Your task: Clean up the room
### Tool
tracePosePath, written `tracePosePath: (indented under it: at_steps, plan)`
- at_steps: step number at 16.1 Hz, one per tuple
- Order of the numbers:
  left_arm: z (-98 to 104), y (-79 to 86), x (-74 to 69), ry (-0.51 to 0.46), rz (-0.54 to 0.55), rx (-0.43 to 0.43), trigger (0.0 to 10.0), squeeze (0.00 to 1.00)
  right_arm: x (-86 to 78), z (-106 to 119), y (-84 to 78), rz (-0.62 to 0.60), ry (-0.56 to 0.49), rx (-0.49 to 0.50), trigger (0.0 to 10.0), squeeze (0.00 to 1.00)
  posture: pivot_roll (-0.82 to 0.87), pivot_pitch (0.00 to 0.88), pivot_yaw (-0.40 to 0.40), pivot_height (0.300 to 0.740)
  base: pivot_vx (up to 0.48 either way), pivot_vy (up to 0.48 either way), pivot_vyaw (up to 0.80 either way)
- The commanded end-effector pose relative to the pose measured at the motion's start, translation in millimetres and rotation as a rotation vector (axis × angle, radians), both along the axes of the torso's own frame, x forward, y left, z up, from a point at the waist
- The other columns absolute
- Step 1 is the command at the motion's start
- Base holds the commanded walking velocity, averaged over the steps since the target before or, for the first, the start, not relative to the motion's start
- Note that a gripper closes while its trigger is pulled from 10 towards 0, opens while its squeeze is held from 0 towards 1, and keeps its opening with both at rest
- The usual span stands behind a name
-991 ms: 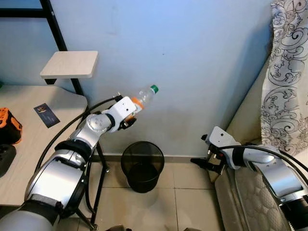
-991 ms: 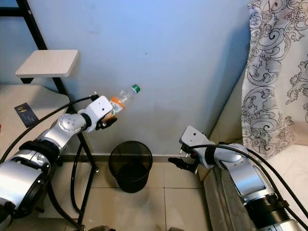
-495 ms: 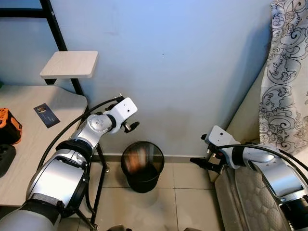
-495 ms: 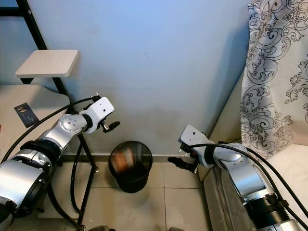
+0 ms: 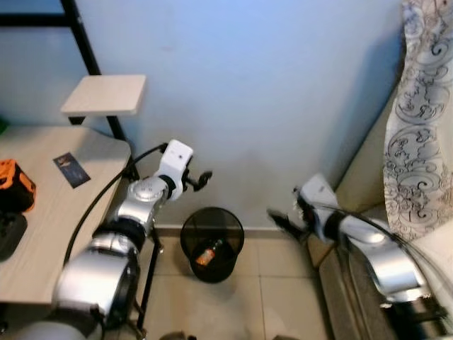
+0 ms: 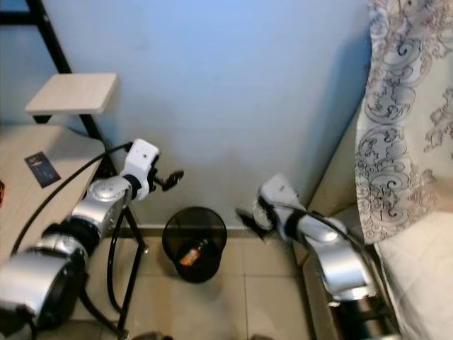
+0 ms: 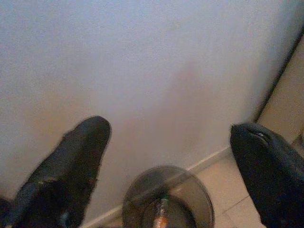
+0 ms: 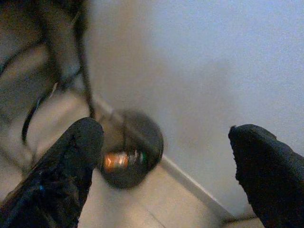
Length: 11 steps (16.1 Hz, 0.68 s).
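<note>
I see the bottle lying inside the black mesh bin, which stands on the tiled floor against the blue wall. My left gripper hangs above the bin, fingers spread wide and holding nothing. My right gripper sits to the right of the bin, well above the floor, its fingers also spread apart and empty.

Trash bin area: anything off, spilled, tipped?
Nothing stands out. The black mesh trash bin stands upright on the tile floor by the wall, and the plastic bottle lies inside it, not beside it. The left gripper hangs open above the bin; the right gripper is open, off to the side.
</note>
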<state>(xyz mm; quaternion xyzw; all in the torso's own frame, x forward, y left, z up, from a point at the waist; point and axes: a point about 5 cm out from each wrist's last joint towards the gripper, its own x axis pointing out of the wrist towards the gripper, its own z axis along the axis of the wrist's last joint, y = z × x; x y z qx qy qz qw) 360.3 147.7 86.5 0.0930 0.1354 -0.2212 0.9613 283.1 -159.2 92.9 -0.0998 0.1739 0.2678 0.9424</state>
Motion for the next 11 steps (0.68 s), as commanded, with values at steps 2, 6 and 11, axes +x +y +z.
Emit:
tracePosePath:
  at_steps: [2, 6, 11]
  plan:
    - [4, -13.5, -18.3, -0.104, 0.038, -0.016, 10.0, 0.00, 10.6, 0, -3.2, -0.320, -0.023, 0.181, 10.0, 0.00, -0.17, 0.000, 0.073, 0.740, 0.000, 0.000, 0.00]
    - [-4, 8.9, -51.4, -0.111, 0.249, -0.095, 10.0, 0.00, 5.0, -13, -1.9, -0.487, -0.005, 0.293, 10.0, 0.00, -0.15, 0.000, 0.107, 0.740, 0.000, 0.000, 0.00]
    - [-5, 26.3, -72.6, -0.081, 0.346, -0.099, 10.0, 0.00, 3.3, -25, -3.3, -0.513, 0.024, 0.197, 10.0, 0.00, -0.13, 0.000, 0.095, 0.740, 0.000, 0.000, 0.00]
